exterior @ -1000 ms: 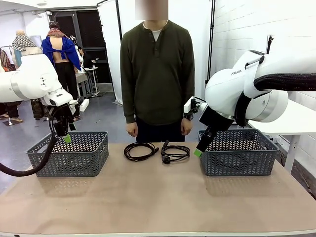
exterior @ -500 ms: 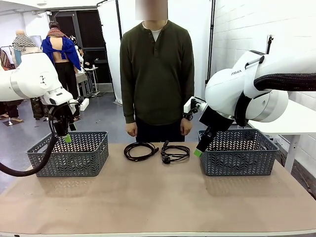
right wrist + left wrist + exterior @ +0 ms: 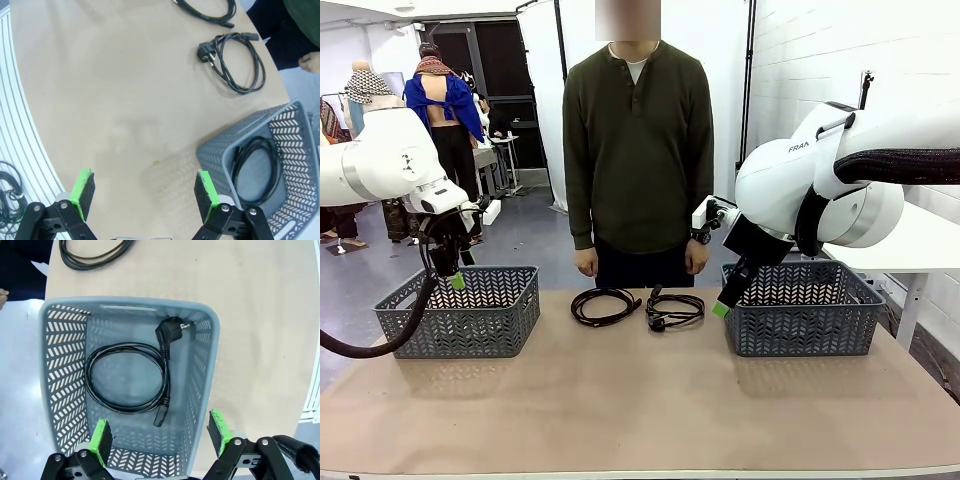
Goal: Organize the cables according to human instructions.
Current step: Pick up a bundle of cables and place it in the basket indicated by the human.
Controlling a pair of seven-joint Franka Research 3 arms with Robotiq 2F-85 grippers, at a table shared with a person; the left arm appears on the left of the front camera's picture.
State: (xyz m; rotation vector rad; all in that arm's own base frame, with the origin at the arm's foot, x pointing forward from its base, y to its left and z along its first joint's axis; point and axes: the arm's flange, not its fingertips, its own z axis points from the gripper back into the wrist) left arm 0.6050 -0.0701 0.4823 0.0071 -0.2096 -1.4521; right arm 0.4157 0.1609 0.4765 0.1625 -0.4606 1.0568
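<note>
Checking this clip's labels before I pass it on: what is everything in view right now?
table: one, tan top
left basket: one, grey, table's left end
right basket: one, grey, table's right end
left table cable: one, black, coiled, mid-table near the far edge
right table cable: one, black, coiled, beside it
cable in left basket: one, black, coiled, on its floor
cable in right basket: one, black, coiled, on its floor
person: one, dark green shirt, standing at far side
left claw: one, black with green pads, open, above left basket
right claw: one, same colours, open, above table beside right basket
</note>
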